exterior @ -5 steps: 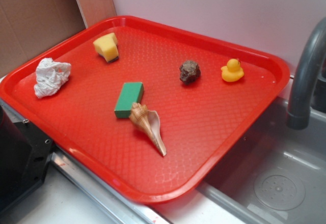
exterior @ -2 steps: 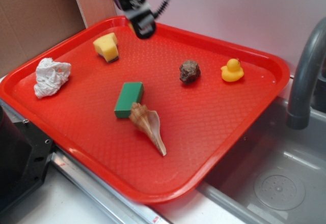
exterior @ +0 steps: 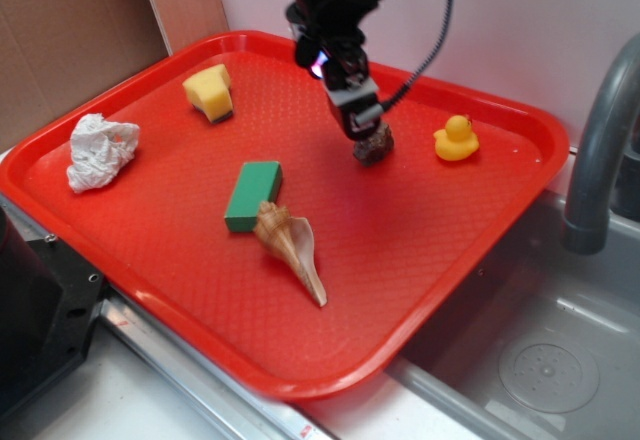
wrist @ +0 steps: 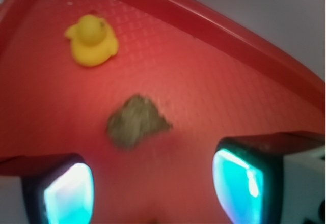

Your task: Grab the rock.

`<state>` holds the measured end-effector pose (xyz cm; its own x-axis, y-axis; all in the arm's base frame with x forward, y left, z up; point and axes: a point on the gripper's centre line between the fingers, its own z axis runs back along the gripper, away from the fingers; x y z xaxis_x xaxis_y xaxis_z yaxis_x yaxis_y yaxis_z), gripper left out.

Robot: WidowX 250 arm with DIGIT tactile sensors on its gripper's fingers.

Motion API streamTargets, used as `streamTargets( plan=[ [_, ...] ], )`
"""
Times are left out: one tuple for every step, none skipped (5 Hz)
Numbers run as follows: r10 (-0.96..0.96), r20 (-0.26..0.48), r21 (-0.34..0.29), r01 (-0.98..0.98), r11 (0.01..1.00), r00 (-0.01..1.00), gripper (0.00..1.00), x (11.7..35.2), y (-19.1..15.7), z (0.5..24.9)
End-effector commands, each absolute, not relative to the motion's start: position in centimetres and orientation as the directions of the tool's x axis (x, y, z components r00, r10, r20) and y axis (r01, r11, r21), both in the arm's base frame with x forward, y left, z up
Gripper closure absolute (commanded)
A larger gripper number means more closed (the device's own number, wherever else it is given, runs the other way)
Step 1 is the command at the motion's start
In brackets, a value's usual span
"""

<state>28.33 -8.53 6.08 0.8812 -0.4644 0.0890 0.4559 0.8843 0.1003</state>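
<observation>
A: Where is the rock (exterior: 375,146) sitting?

B: It is resting on the red tray (exterior: 420,260), near the yellow rubber duck (exterior: 456,138).

A: What is the gripper (exterior: 357,120) doing?

B: It is hovering just above the rock, jaws spread wide, gripping nothing; the rock is lying beyond the gap between the fingers (wrist: 66,191).

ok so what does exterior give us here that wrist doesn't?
Exterior only: the white paper wad, yellow sponge, green block, seashell, the faucet, the sink, and the arm reaching down to the rock.

Wrist only: the fingers seen from above, spread apart with the rock ahead between them, not gripped.

Both: the rock, the yellow duck and the red tray.
</observation>
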Motion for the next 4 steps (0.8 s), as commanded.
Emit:
streamTargets(
  plan=[
    [-0.485,0.051,0.061,0.482,0.874,0.873,0.07,29.9,-10.6,2.8],
    [-0.461,0.035,0.036,0.460,0.887,0.887,1.00,29.3,-10.7,2.6],
    [-0.396,0.054,0.070,0.392,0.917,0.917,1.00,28.3,-9.0,5.7],
    [-0.235,0.027,0.097,0.231,0.968,0.972,1.00,25.5,-5.4,10.7]
  ],
)
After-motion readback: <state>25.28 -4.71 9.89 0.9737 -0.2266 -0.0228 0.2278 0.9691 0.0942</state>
